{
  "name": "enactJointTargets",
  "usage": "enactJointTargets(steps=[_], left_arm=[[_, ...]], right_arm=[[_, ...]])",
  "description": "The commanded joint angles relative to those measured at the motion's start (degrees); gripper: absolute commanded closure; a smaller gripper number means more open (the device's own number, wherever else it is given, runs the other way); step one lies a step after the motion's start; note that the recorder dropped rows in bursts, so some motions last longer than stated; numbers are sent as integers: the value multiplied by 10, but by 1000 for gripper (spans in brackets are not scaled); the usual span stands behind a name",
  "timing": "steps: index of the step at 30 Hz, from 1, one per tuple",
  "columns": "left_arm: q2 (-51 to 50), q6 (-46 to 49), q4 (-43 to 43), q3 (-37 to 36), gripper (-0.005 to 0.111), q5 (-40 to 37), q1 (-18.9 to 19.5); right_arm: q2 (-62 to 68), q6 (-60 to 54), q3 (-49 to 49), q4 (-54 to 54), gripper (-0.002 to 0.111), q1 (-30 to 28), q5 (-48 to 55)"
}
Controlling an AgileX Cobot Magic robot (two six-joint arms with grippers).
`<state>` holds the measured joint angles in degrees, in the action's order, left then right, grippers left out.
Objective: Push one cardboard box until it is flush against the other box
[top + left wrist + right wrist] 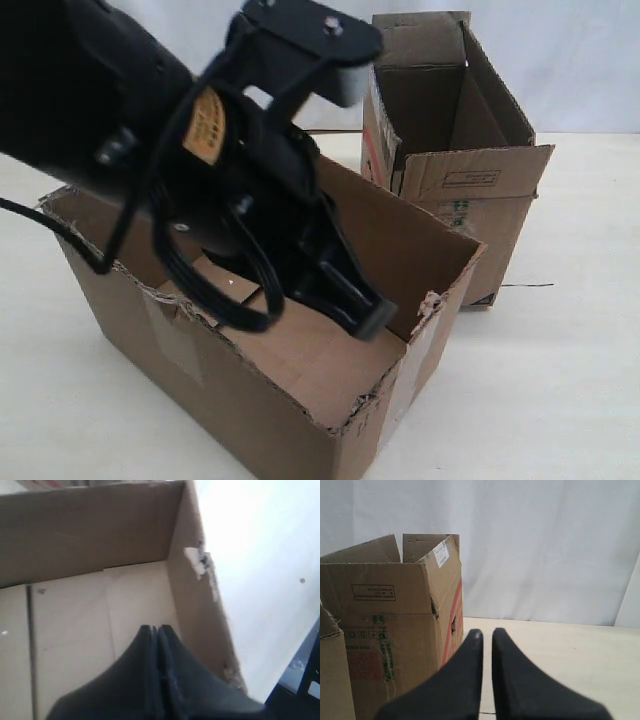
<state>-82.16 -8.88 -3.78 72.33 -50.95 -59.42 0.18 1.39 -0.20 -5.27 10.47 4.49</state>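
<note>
The cardboard box (250, 400), wide with a ragged torn rim, stands at the front of the exterior view. My left gripper (372, 320) hovers above its open top, shut on nothing, tips close to the box's right end wall. The left wrist view shows the shut left gripper (154, 629) above the floor of the cardboard box (100, 535). The other box (470, 180), taller with flaps up, stands behind and to the right; whether the two touch I cannot tell. In the right wrist view my right gripper (487, 632) hovers beside the other box (390, 605), empty, with a thin slit between its fingers.
Both boxes rest on a pale tabletop (560, 380). A white curtain (545, 545) closes off the back. A black cable (40, 225) trails from the left arm over the wide box's left end. The right arm does not show in the exterior view.
</note>
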Motion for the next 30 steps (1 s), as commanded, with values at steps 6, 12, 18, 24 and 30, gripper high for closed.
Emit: enactJointTargets(steps=[6,12,18,24,30], left_arm=[[-31,1,28,12,107,20,-26],[-32,76,159,37,107,56,-26],[-54,103,202,37,107,56,-31],[-95,103,199,37,107,72,-74],[-127,85,189,37,107,63,-80]], right_arm=[[-2,-2,2,1,103,-4,0],[-2,-2,2,1,103,-4,0],[-2,-2,2,1,103,-4,0],[-2,-2,2,1,103,-4,0],[-2,-2,2,1,103,-4,0]])
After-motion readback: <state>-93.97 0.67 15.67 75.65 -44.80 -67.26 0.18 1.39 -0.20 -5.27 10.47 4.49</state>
